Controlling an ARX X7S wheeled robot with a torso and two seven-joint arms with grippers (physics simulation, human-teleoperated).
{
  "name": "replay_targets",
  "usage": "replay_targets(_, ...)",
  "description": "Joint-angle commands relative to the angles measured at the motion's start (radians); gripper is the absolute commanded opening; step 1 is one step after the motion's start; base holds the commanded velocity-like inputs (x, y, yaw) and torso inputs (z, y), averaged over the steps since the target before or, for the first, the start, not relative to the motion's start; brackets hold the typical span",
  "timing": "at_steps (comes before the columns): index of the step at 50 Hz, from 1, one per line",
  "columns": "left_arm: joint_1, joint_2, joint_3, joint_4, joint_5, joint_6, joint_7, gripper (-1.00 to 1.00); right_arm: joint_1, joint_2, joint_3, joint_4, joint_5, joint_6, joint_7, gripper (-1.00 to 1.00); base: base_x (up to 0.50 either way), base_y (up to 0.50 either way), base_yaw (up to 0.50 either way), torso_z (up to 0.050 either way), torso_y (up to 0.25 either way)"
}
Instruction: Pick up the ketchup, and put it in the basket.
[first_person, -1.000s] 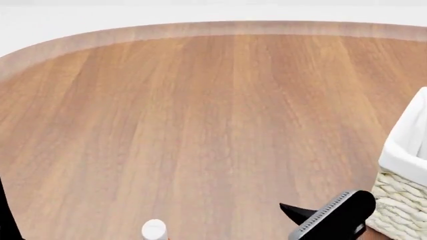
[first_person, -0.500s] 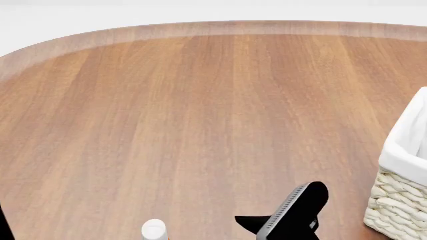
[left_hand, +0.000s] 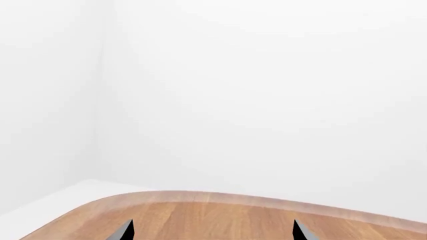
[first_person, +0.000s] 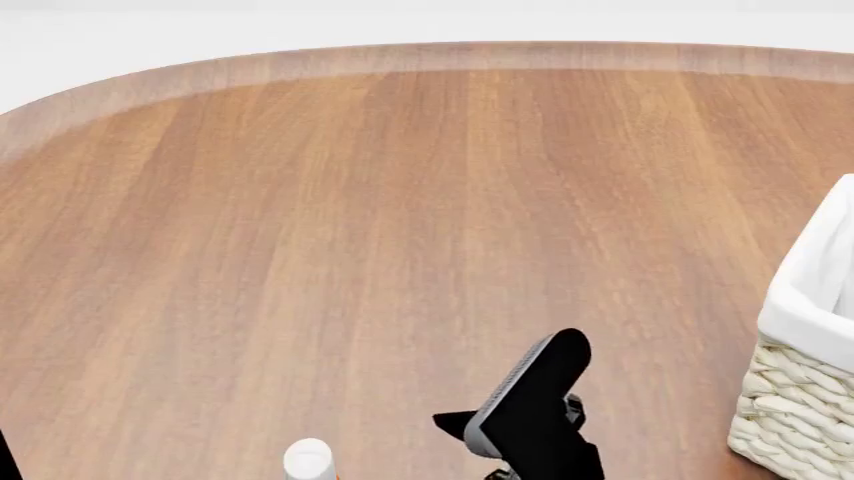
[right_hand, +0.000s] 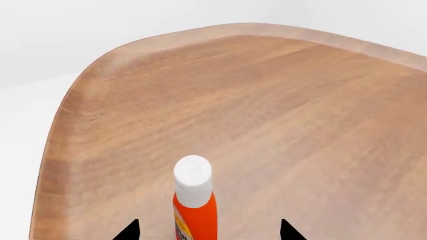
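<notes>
The ketchup (right_hand: 195, 200) stands upright on the wooden table, an orange-red bottle with a white cap. In the head view only the ketchup's white cap (first_person: 308, 459) shows at the bottom edge. My right gripper (right_hand: 208, 231) is open, its two dark fingertips still short of the bottle's body. In the head view the right gripper (first_person: 527, 410) sits just right of the cap. The basket (first_person: 807, 380), woven with a white liner, stands at the right edge. My left gripper (left_hand: 212, 231) is open over bare table, holding nothing.
The round wooden table (first_person: 400, 220) stretches ahead to a curved far edge (first_person: 441, 55). Beyond it are plain white floor and walls. The basket's near corner lies right of my right arm.
My right gripper has moved left from beside the basket toward the ketchup cap. The cap and the basket have stayed in place.
</notes>
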Motion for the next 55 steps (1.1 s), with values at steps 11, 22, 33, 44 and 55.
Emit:
replay_targets(11,0.008,-0.011,-0.001,0.024,-0.014,-0.002,-0.013,1.0,0.111,-0.089,-0.084,0.191,-0.057,-0.052,-0.045,1.0,0.0,0.0,0.0,0.0,0.0)
replay_targets(22,0.009,-0.012,0.012,0.029,-0.012,0.001,-0.016,1.0,0.148,-0.14,-0.114,0.304,-0.076,-0.093,-0.069,1.0,0.0,0.0,0.0,0.0,0.0)
replay_targets(33,0.015,-0.015,0.014,0.04,-0.016,0.003,-0.023,1.0,0.16,-0.167,-0.142,0.367,-0.093,-0.123,-0.08,1.0,0.0,0.0,0.0,0.0,0.0)
replay_targets(44,0.013,-0.018,0.021,0.036,-0.015,0.006,-0.024,1.0,0.187,-0.209,-0.182,0.471,-0.125,-0.167,-0.099,1.0,0.0,0.0,0.0,0.0,0.0)
replay_targets(55,0.022,-0.022,0.024,0.044,-0.019,0.012,-0.027,1.0,0.205,-0.243,-0.202,0.54,-0.136,-0.205,-0.112,1.0,0.0,0.0,0.0,0.0,0.0)
